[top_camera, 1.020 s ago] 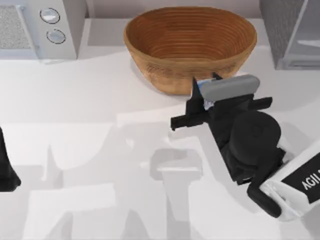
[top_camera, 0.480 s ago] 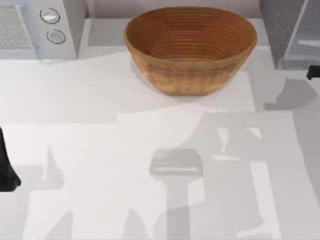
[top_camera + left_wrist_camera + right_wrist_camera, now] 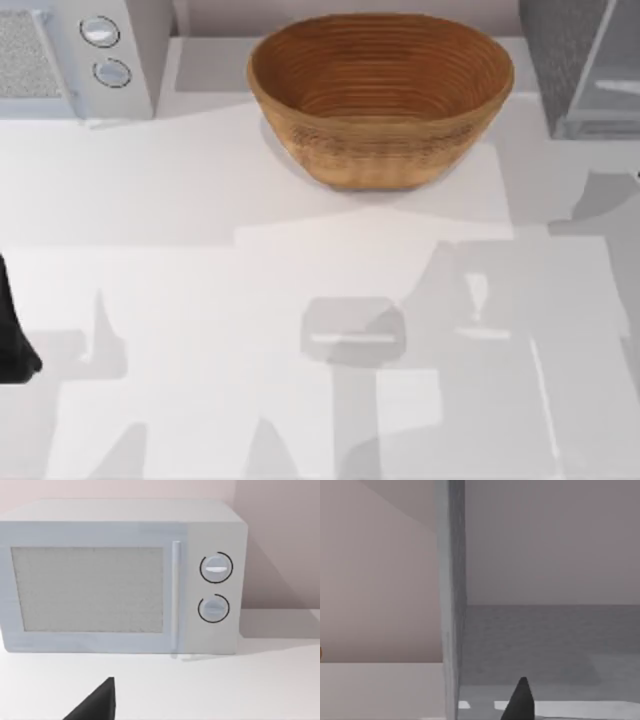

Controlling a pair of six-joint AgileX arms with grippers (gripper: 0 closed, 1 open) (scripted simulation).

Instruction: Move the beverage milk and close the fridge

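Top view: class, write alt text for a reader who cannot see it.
A woven bowl sits at the table's far middle, a pale microwave with two knobs at far left and the grey fridge at far right. The left arm is parked at the left edge.

Bright, even light; soft grey shadows cross the table [image 3: 200,200].
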